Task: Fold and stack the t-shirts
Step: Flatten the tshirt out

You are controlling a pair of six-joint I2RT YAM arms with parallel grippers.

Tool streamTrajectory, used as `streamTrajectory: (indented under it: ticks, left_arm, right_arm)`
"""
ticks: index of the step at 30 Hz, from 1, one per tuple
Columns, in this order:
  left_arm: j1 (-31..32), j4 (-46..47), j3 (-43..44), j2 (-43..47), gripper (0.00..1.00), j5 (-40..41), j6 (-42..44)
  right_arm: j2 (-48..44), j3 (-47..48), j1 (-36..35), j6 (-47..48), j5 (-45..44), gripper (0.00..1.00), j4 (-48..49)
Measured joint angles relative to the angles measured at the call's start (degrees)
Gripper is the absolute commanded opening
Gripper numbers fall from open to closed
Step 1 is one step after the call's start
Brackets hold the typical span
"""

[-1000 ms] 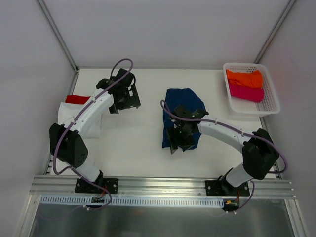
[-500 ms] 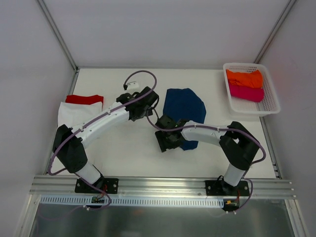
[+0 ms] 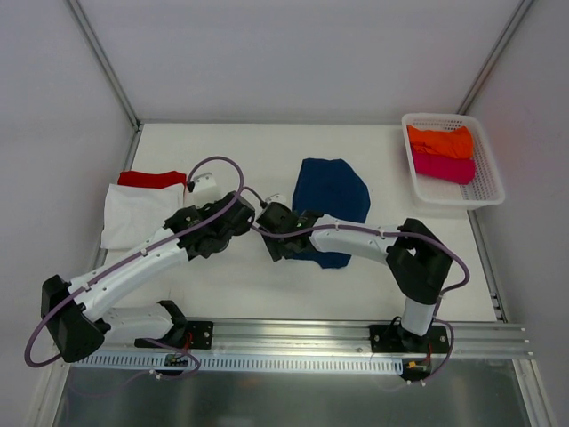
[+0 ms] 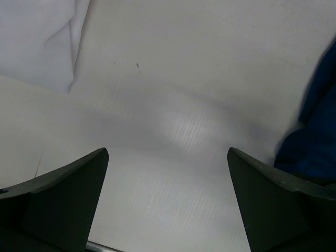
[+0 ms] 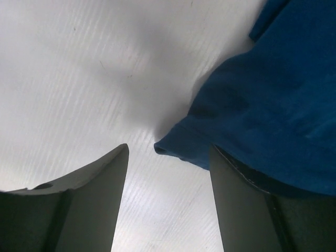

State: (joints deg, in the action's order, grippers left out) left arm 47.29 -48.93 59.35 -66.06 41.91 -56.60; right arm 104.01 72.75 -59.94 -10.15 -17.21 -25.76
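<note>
No readable text, labels or nos. anywhere in these views.

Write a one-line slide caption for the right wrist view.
Open right pincer astride a corner of the navy t-shirt on the white table.

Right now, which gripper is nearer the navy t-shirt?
Right. The right gripper straddles a corner of the navy t-shirt, jaws open; the left gripper sits over bare table beside it.

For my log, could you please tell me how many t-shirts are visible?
5: navy cloth tee mid-table; white tee, red tee at left; orange tee, magenta tee in white mesh basket. Others possibly hidden.
</note>
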Motion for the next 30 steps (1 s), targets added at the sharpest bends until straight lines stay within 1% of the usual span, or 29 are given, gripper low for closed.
streamTrajectory:
  ticks: [5,9,10,12,13,14,15,19,22,26,30]
  left_arm:
    - [0.0,0.3,-1.4,-0.3,0.99,0.0,0.1]
    - [0.0,0.7,-1.9,-1.7,0.99,0.0,0.1]
    - [0.0,0.7,-2.3,-1.9,0.99,0.0,0.1]
    - [0.0,1.3,-3.1,-2.0,0.99,-0.4,0.3]
    - [0.0,1.6,-3.6,-1.9,0.99,-0.6,0.4]
    - [0.0,2.1,-4.0,-1.8,0.99,-0.7,0.5]
    - [0.0,2.3,-4.3,-1.7,0.99,-0.8,0.6]
    - [0.0,3.0,-5.0,-0.5,0.99,-0.9,1.5]
    - [0.0,3.6,-5.2,1.0,0.99,-0.9,1.9]
    - [0.0,4.5,-5.2,2.0,0.99,-0.9,1.9]
    - [0.7,6.8,-5.2,1.3,0.99,-1.2,1.7]
  right_arm:
    - [1.2,-0.3,-0.2,0.4,-1.5,0.66,-0.3]
    - [5.5,-0.2,-0.3,0.7,-2.5,0.65,0.5]
    - [5.6,0.0,-0.3,0.9,-2.6,0.60,1.0]
    - [6.0,0.0,-0.3,1.0,-2.7,0.41,2.1]
    - [6.2,0.0,-0.3,1.0,-2.6,0.16,2.7]
    - [6.3,0.0,-0.3,0.9,-2.7,0.06,3.2]
    - [6.5,-0.1,-0.3,0.6,-3.0,0.01,3.6]
    - [5.9,-0.2,-0.3,0.6,-3.2,0.00,3.2]
    - [4.5,0.9,-0.6,2.2,-2.8,0.00,-0.5]
    - [-1.3,6.4,-0.6,4.2,1.0,0.00,-5.2]
    - [-6.8,15.5,-0.3,5.8,7.4,0.00,-7.4]
